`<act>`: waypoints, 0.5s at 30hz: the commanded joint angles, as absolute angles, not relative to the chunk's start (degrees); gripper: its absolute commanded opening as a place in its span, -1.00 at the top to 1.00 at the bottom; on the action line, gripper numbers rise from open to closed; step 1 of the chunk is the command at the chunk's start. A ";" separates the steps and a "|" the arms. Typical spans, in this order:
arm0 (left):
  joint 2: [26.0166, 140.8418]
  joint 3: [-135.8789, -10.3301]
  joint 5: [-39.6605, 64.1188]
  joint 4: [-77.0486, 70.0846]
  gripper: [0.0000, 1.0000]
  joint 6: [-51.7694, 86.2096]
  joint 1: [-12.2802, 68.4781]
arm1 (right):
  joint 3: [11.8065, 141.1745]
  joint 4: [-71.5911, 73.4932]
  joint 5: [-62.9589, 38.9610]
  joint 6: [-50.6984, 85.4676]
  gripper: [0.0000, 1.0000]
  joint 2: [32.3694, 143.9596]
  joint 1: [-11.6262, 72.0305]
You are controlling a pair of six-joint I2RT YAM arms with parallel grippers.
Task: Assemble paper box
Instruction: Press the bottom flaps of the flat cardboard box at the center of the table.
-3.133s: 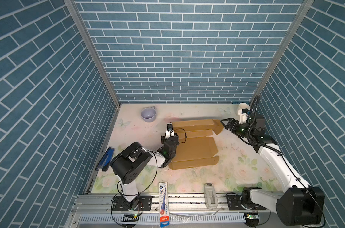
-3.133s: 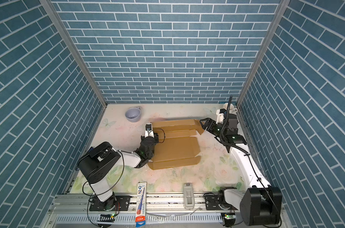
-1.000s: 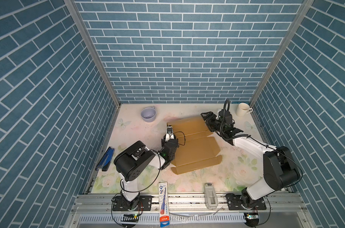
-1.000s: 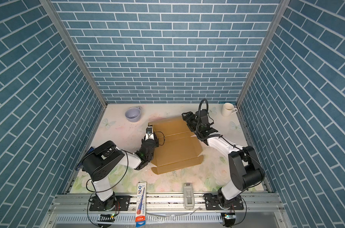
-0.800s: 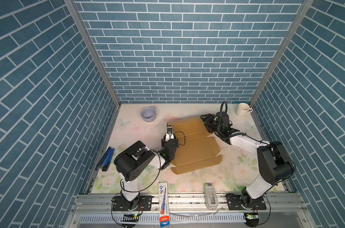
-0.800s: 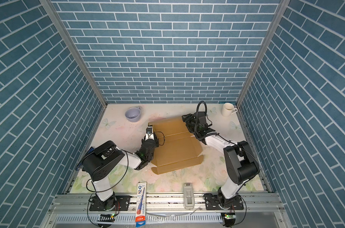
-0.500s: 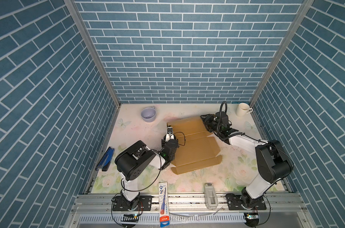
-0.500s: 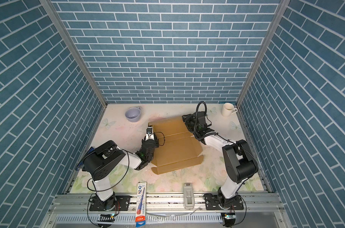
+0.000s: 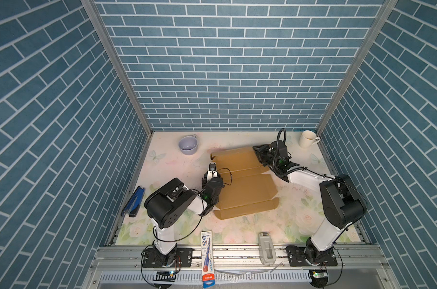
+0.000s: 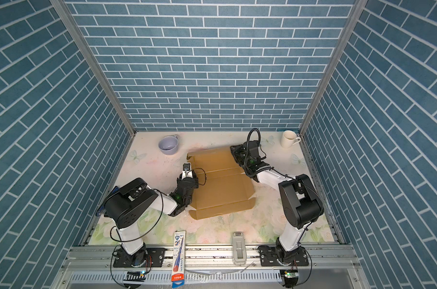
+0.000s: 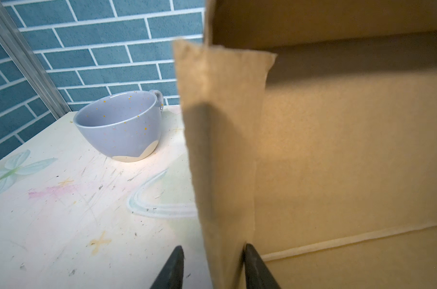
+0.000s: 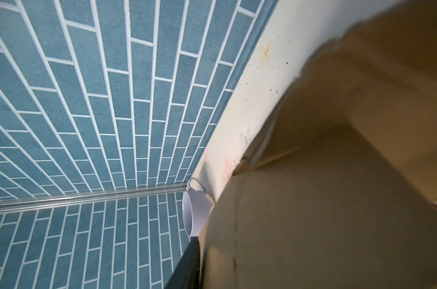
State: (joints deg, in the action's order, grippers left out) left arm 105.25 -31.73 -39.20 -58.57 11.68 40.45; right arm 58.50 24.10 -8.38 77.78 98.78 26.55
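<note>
Note paper box lying mostly flat at centre of table. See left gripper part-open astride raised side flap, not pinching. Cannot tell right gripper opening at far corner. Fold slowly along crease; avoid dragging box.

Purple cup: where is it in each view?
Top view: purple cup at the back of the table, left-arm side of the paper box.
Top view: cup, same spot.
Left wrist: cup beside the box's raised flap.
Right wrist: cup partly hidden behind the box.
Shared landmark: paper box.
</note>
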 commanded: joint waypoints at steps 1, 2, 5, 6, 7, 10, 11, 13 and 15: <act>103.91 -31.28 -39.35 -57.24 0.17 13.08 39.30 | 60.73 23.47 -7.56 78.93 0.38 99.58 26.90; 103.97 -31.36 -39.37 -57.24 0.16 13.39 39.10 | 60.74 23.47 -7.47 78.88 0.39 99.50 26.97; 104.40 -31.93 -39.28 -57.22 0.16 14.10 38.50 | 60.65 23.20 -7.38 78.93 0.41 99.40 26.98; 104.54 -32.21 -39.29 -57.21 0.16 14.32 38.41 | 60.69 23.07 -7.30 78.93 0.42 99.35 26.99; 104.67 -32.45 -39.28 -57.21 0.16 14.41 38.32 | 60.73 22.91 -7.29 78.93 0.43 99.32 27.07; 105.12 -33.54 -39.28 -55.96 0.24 15.07 38.22 | 60.67 22.76 -7.05 78.84 0.43 99.05 27.31; 105.43 -33.90 -39.26 -55.70 0.27 15.05 38.15 | 60.53 22.74 -6.90 78.91 0.43 98.92 27.43; 105.88 -33.98 -39.15 -56.06 0.33 15.31 38.12 | 60.38 22.80 -6.77 78.93 0.43 98.93 27.59; 105.87 -33.92 -38.93 -55.94 0.40 15.64 38.09 | 60.12 23.19 -6.77 79.01 0.43 98.96 27.68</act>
State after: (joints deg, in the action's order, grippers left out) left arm 105.12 -33.08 -39.07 -57.04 14.63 38.52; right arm 58.54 24.10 -7.70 77.78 98.78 27.03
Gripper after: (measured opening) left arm 0.308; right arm 0.285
